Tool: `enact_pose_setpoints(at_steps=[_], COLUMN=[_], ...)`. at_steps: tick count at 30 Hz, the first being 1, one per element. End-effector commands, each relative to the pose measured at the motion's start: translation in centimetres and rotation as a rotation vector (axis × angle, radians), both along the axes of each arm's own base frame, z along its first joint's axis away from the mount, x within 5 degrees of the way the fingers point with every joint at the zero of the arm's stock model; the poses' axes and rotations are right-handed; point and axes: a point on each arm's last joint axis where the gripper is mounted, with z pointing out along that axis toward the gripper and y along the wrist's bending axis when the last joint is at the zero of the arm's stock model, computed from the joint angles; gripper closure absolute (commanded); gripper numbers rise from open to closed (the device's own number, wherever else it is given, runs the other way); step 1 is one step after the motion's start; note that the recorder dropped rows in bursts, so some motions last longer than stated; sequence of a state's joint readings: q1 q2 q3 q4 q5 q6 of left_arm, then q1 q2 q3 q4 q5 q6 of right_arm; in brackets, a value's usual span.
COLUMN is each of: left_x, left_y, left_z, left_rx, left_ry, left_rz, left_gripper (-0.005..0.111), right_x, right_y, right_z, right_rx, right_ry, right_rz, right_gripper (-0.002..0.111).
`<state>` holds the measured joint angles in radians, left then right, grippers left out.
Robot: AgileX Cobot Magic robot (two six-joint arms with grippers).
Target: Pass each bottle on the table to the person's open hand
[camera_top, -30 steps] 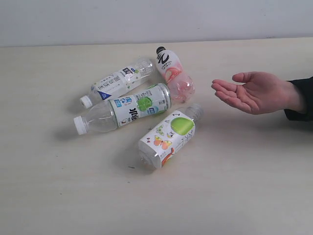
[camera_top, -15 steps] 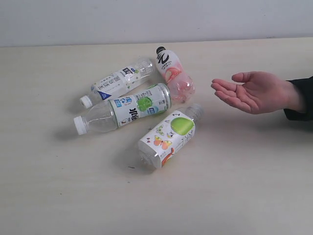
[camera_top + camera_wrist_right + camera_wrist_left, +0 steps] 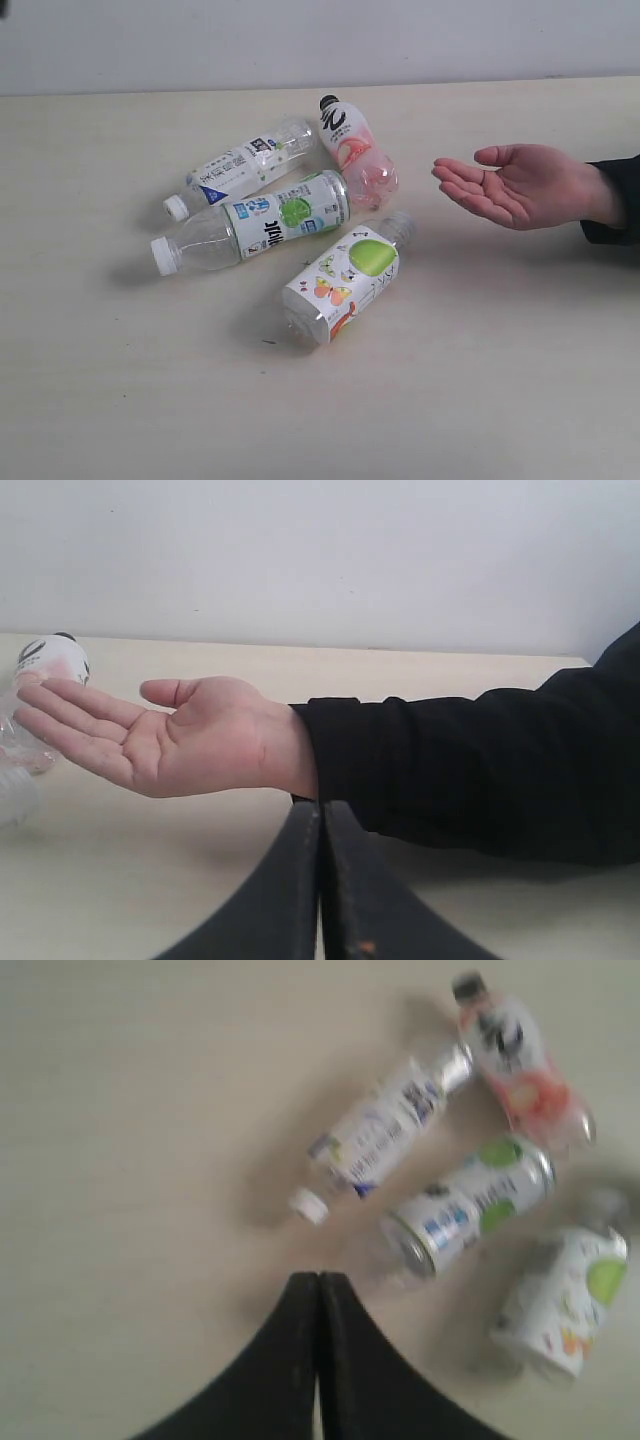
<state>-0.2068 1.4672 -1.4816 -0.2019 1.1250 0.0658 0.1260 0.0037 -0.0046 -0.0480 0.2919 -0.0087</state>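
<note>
Several bottles lie on their sides on the table [image 3: 480, 380]: a white-blue label bottle [image 3: 236, 168], a green-lime label bottle [image 3: 270, 220], a green-apple label bottle [image 3: 345, 280] and a pink bottle [image 3: 352, 148] with a black cap. To their right the person's open hand [image 3: 520, 185] hovers palm up. My left gripper [image 3: 318, 1278] is shut and empty, high above the table short of the bottles [image 3: 440, 1220]. My right gripper [image 3: 320, 808] is shut and empty, well above the table short of the hand [image 3: 160, 742] and its black sleeve [image 3: 480, 770]. Neither gripper's jaws show in the exterior view.
A pale wall [image 3: 320, 40] runs along the table's far edge. A small dark corner [image 3: 3, 8] shows at the exterior view's top left. Bare tabletop lies in front of the bottles and to their left.
The bottles have not moved and the hand has barely shifted. A small dark shape has appeared at the top left corner of the exterior view.
</note>
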Motion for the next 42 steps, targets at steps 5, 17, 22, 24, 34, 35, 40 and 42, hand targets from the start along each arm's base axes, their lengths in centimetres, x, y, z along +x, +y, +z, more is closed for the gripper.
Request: enact_pose_setpoints(at_steps=[5,17,22,24,34,35,40,42], left_x=[0.2,-2.1,-1.2,-0.9,-0.3,-0.2,0.0,0.0], left_y=[-12.5,-23.0,-24.0,-24.3,-24.8,-24.8,-25.0,-25.1], left_z=[-6.6,-13.3,-14.8,-15.6,-18.7,-19.1,-20.4,-20.9], left_rx=[0.172,0.289,0.263,0.256,0.293,0.304,0.328,0.333], left_ry=[0.211,0.301,0.277,0.278,0.321,0.327,0.330,0.336], left_rz=[-0.439,-0.689,-0.649,-0.625,-0.624,-0.625,-0.628,-0.629], left_gripper=[0.107,0.067,0.011,0.007,0.014,0.014,0.014,0.014], right_x=[0.0,0.0,0.0,0.0,0.0,0.0,0.0,0.0], right_y=[0.0,0.0,0.0,0.0,0.0,0.0,0.0,0.0], right_z=[-0.1,-0.1,-0.1,-0.1,-0.1,-0.1,-0.1,-0.1], right_rx=[0.002,0.002,0.002,0.002,0.002,0.002,0.002,0.002], right_ry=[-0.008,-0.008,-0.008,-0.008,-0.008,-0.008,-0.008,-0.008], right_rz=[0.003,0.003,0.003,0.003,0.003,0.003,0.003,0.003], right_gripper=[0.108,0.108,0.108,0.108,0.108,0.108,0.108,0.108])
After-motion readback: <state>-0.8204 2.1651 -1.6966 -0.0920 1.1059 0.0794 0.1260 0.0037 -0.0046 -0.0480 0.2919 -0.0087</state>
